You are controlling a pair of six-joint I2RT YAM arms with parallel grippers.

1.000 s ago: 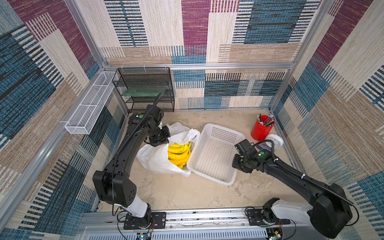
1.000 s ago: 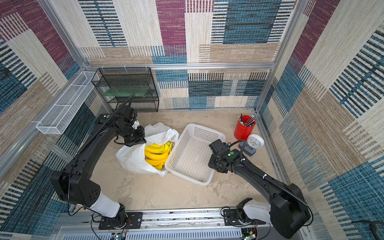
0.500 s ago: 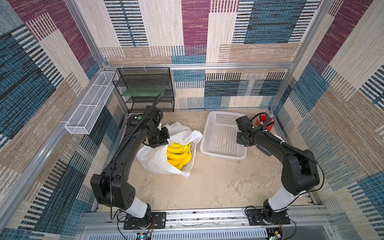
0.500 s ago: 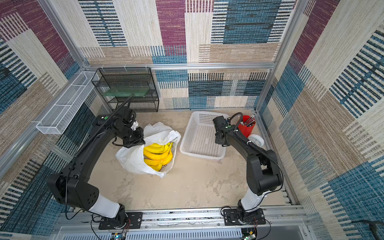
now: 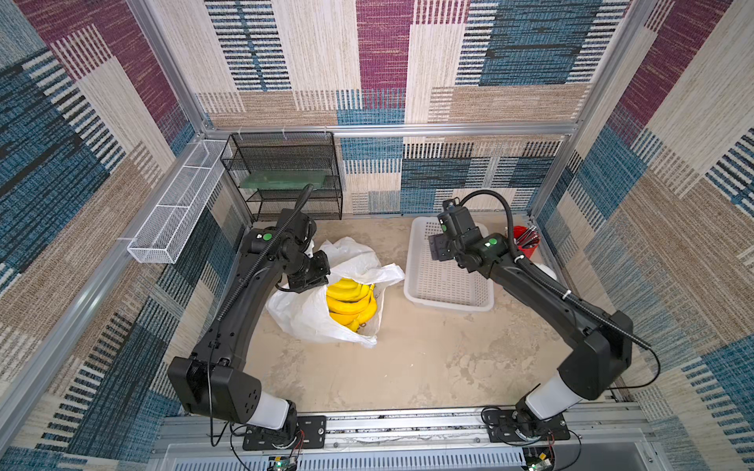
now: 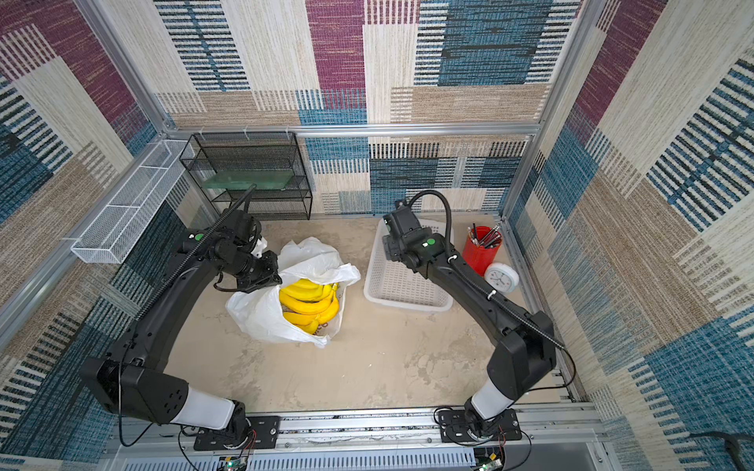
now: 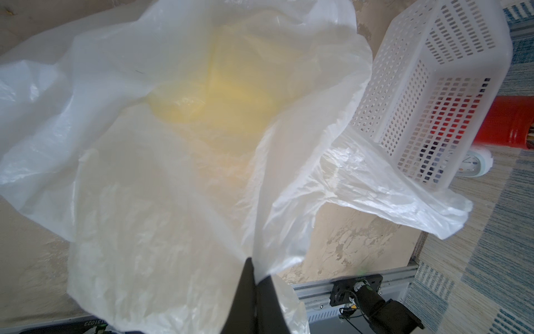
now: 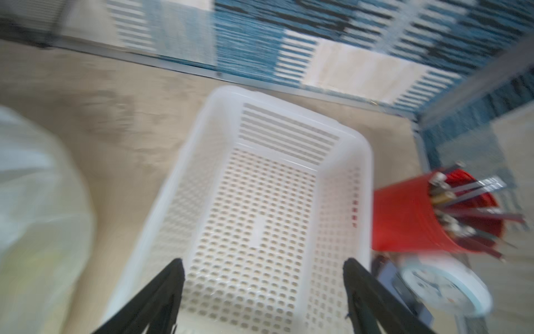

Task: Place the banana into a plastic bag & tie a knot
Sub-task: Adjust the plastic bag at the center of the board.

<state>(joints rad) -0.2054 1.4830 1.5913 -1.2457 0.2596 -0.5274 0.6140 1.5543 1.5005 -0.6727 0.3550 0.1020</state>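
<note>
Now basket had been moved clear of plastic bag; R fingers wide, empty. L fingers pinched bag rim, banana inside, so tying next.

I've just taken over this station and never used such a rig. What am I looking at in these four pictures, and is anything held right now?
A left arm and a right arm, both robotic, work over a table. Two pictures look down from overhead; the other two come from cameras on each wrist. On the table: a bag with bananas inside, a basket, a red cup and a clock. The left end effector pinches the bag's edge. The right end effector is open over the basket, holding nothing.
</note>
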